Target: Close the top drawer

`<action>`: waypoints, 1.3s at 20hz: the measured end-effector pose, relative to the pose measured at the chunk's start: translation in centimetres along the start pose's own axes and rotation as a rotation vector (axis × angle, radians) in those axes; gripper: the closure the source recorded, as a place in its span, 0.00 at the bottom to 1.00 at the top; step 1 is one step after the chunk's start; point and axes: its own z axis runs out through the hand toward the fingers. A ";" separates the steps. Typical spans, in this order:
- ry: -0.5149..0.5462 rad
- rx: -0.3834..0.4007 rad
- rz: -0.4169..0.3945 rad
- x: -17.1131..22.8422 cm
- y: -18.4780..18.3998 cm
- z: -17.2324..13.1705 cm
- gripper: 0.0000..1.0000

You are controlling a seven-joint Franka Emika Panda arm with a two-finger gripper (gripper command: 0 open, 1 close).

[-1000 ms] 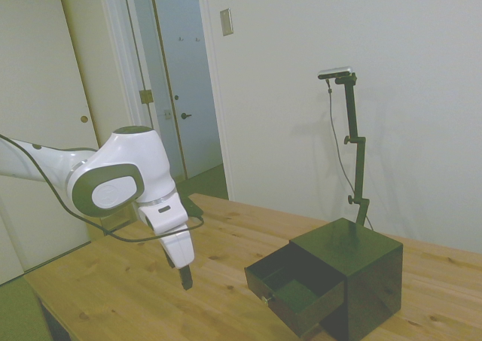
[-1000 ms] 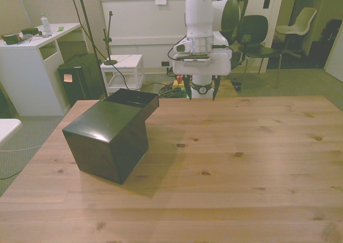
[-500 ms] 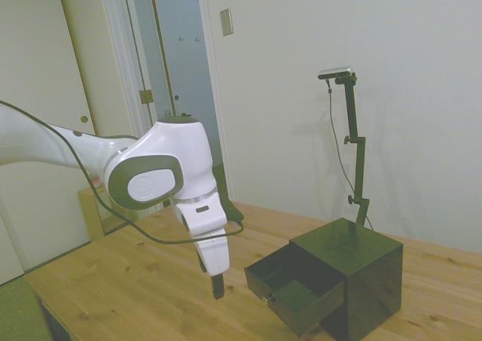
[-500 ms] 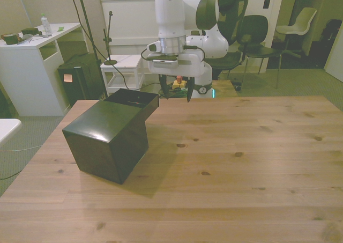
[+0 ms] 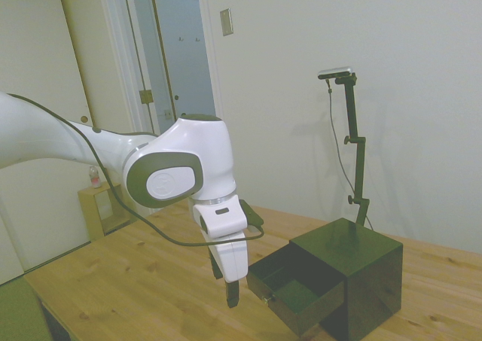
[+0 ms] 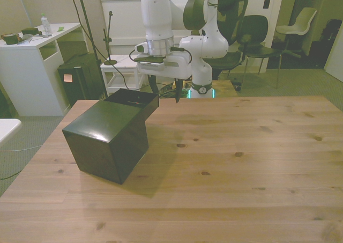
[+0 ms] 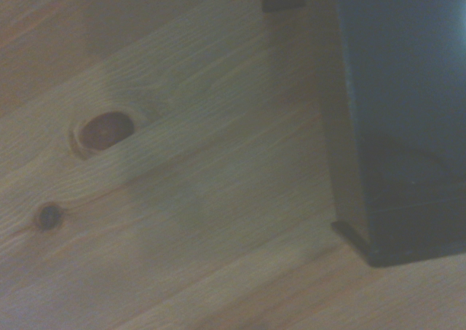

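Standing pulled well out of the black cabinet [image 5: 354, 277] on the wooden desk [image 6: 225, 168], the top drawer [image 5: 290, 288] shows its greenish inside, so the closing appears wholly undone. The gripper [image 6: 164, 91], jaws spread and empty, hangs just beyond the cabinet's open drawer front, close beside its brass knob [image 5: 265, 299] but not touching it.

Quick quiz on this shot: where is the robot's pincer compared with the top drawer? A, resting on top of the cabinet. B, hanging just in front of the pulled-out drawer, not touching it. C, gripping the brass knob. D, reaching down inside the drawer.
B: in the side view the pincer hangs just off the front of the pulled-out top drawer, with a gap short of its brass knob.
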 end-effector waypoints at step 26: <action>0.038 -0.011 0.018 3.6 -0.9 -0.4 1.00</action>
